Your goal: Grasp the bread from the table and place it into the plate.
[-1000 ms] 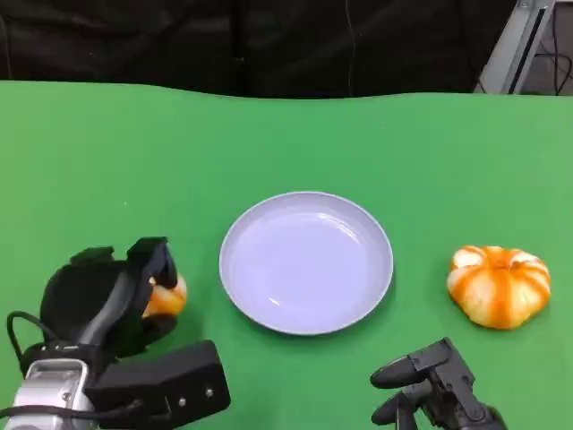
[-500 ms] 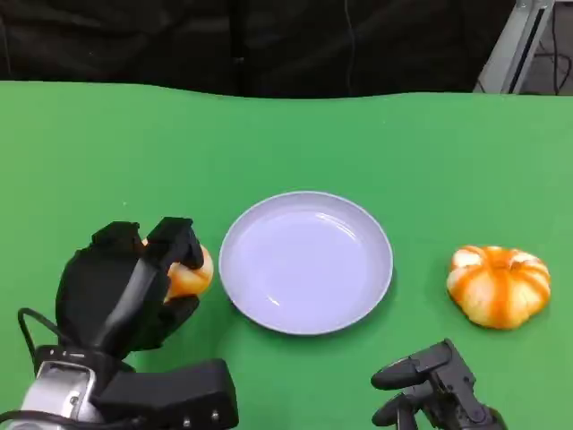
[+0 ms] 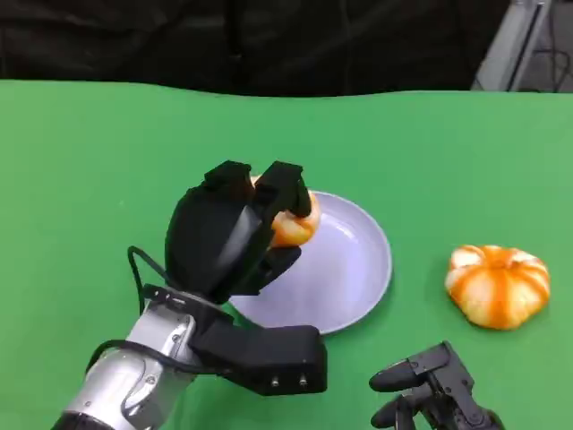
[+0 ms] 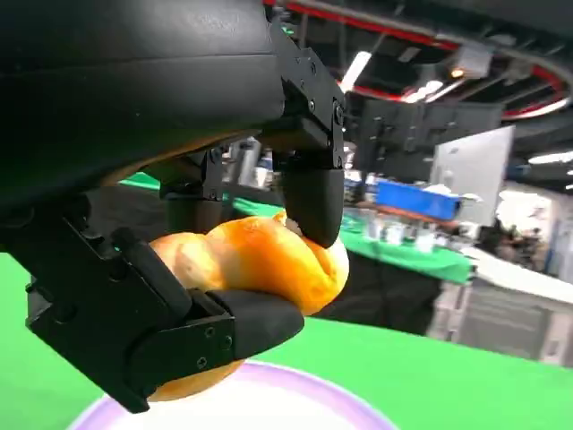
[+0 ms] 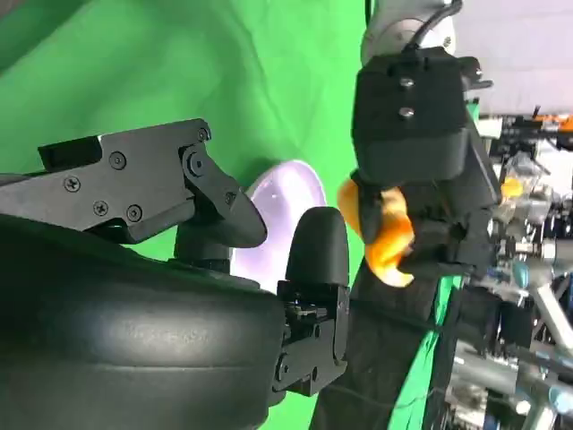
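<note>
Left hand holding the bread above the plate.

The left hand (image 3: 235, 235) grips the bread (image 3: 294, 221), an orange-brown roll, with fingers (image 4: 309, 193) pressed on its top and a thumb under it, as seen from the left wrist. From the head camera, the bread sits over the far-left portion of the lilac plate (image 3: 358, 269), and the wrist view shows it raised clear of the plate rim (image 4: 349, 408). The plate rests at the centre of the green table (image 3: 107, 161). A second orange, white-striped, pumpkin-shaped bun (image 3: 497, 285) lies on the table to the right of the plate, well apart from it. The right hand (image 3: 430, 390) is at the near right edge of the table, holding nothing, fingers loosely apart.
</note>
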Tool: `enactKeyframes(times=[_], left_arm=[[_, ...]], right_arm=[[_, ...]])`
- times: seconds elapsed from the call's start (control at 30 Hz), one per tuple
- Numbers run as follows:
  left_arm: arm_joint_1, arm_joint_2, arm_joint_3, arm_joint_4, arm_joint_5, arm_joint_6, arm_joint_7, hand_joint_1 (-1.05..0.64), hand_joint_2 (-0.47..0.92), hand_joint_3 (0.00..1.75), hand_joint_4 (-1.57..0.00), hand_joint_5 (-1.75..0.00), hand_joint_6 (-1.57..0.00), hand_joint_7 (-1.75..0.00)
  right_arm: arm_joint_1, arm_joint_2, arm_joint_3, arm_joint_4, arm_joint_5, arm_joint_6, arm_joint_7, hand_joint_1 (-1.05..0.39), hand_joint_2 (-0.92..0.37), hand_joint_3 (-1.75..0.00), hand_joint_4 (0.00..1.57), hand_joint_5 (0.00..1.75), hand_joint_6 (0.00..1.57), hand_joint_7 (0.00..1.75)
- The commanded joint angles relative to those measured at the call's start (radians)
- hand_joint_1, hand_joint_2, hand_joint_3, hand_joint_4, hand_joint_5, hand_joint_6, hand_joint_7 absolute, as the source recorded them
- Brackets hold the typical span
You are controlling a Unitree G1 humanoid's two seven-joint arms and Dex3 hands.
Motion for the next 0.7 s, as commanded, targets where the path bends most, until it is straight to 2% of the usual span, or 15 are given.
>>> enactKeyframes(times=[0.03,0.17,0.23,0.3,0.7], left_arm=[[-0.007,0.014,0.001,0.008,-0.001,-0.004,0.026,-0.25,0.35,1.31,-0.93,-1.75,-0.66,-1.75],[-0.008,0.015,-0.001,0.009,-0.002,-0.003,0.028,-0.25,0.35,1.32,-0.93,-1.75,-0.66,-1.75],[-0.070,-0.063,-0.038,0.080,-0.012,0.013,-0.013,-0.25,0.35,1.27,-0.93,-1.75,-0.68,-1.75],[-0.101,-0.097,-0.055,0.119,-0.019,0.019,-0.026,-0.24,0.35,1.24,-0.93,-1.75,-0.69,-1.75],[-0.141,-0.124,-0.078,0.190,-0.027,0.028,-0.036,-0.24,0.39,1.19,-0.91,-1.75,-0.69,-1.75]], right_arm=[[0.004,-0.005,-0.001,-0.015,-0.002,-0.001,-0.006,-0.08,-0.92,-1.01,0.11,1.75,0.00,1.75],[0.004,-0.005,-0.001,-0.016,-0.002,0.000,-0.006,-0.08,-0.92,-1.01,0.11,1.75,0.00,1.75],[0.008,-0.005,0.007,-0.012,-0.006,-0.008,-0.008,-0.08,-0.92,-1.00,0.11,1.75,0.00,1.75],[0.010,-0.005,0.011,-0.011,-0.008,-0.012,-0.010,-0.08,-0.92,-0.99,0.10,1.75,0.00,1.75],[0.011,-0.007,0.020,-0.014,-0.011,-0.012,-0.021,-0.06,-0.92,-1.01,0.09,1.75,0.00,1.75]])
